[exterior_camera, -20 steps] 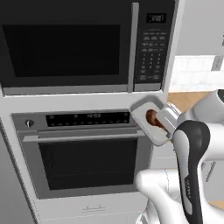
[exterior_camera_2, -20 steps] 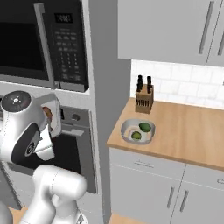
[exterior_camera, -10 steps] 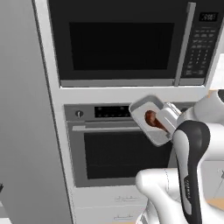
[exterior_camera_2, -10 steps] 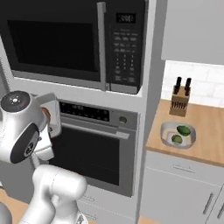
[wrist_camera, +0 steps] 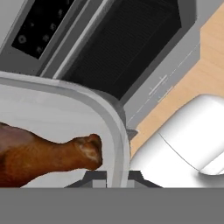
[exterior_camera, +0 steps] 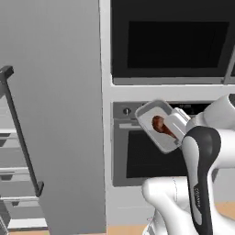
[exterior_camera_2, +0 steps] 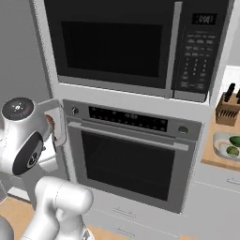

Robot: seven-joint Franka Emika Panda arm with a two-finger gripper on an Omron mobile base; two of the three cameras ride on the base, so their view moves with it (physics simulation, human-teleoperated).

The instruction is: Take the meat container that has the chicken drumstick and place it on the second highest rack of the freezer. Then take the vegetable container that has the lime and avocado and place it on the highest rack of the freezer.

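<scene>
Your gripper [exterior_camera: 180, 123] is clenched on the rim of the meat tray [exterior_camera: 148, 110], carrying it tilted in the air in front of the oven [exterior_camera: 142, 156], just below the microwave [exterior_camera: 170, 41]. The drumstick [exterior_camera: 160, 125] lies inside the tray; in the hand view its thin end [wrist_camera: 89, 148] points toward the tray wall [wrist_camera: 114, 131]. To your left the freezer [exterior_camera: 59, 114] stands with its door open, shelves [exterior_camera: 11, 170] showing behind the bar handle [exterior_camera: 20, 133]. The lime [exterior_camera_2: 232, 150] and avocado [exterior_camera_2: 235, 140] sit in their tray [exterior_camera_2: 219, 146] on the counter, near the knife block [exterior_camera_2: 228, 110].

Glossy reddish-brown chicken drumstick [wrist_camera: 39, 154], smooth pale plastic-looking meat container [exterior_camera: 149, 111], glossy black oven [exterior_camera_2: 129, 161]
</scene>
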